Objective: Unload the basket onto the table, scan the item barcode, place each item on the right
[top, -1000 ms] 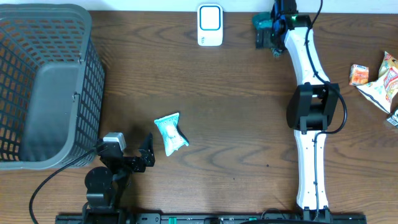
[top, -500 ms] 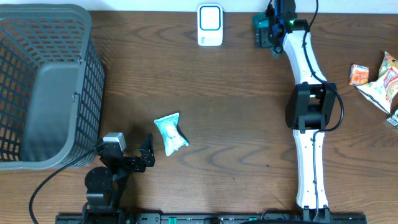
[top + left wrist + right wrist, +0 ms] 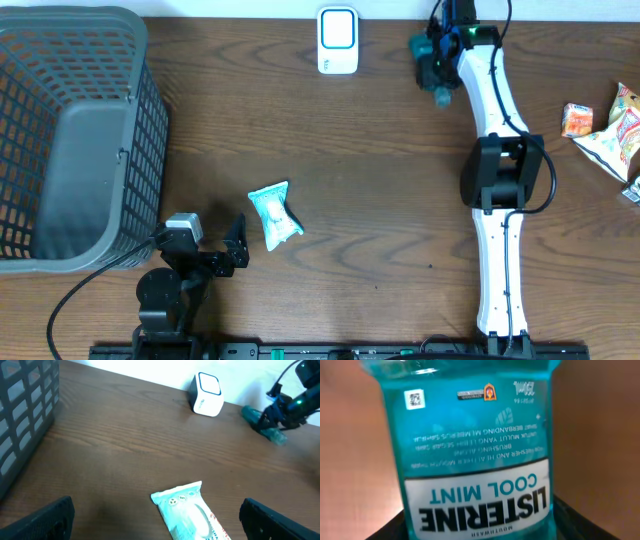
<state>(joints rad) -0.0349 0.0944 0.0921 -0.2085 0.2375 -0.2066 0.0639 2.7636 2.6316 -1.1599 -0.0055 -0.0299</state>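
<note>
1. While the left gripper (image 3: 238, 246) sits well below-left of the scanner (image 3: 338, 40) in the overhead view, its jaws are spread wide and hold nothing. You're not using it.
2. Wipes packet (image 3: 274, 215): flat on the table, below-left of the scanner, just beside that gripper and apart from it.
3. Scanner: nothing in front of it, so I'd say the scan is not done.
4. Mouthwash bottle (image 3: 432, 62): near the scanner, to its right, tilted. This looks like your item.
5. Right gripper (image 3: 441, 58): fingers on both sides of the bottle. It's pinched now.
6. Left for you: lift and turn the barcode to the scanner. The label's QR code is at the upper left in the right wrist view.
</note>
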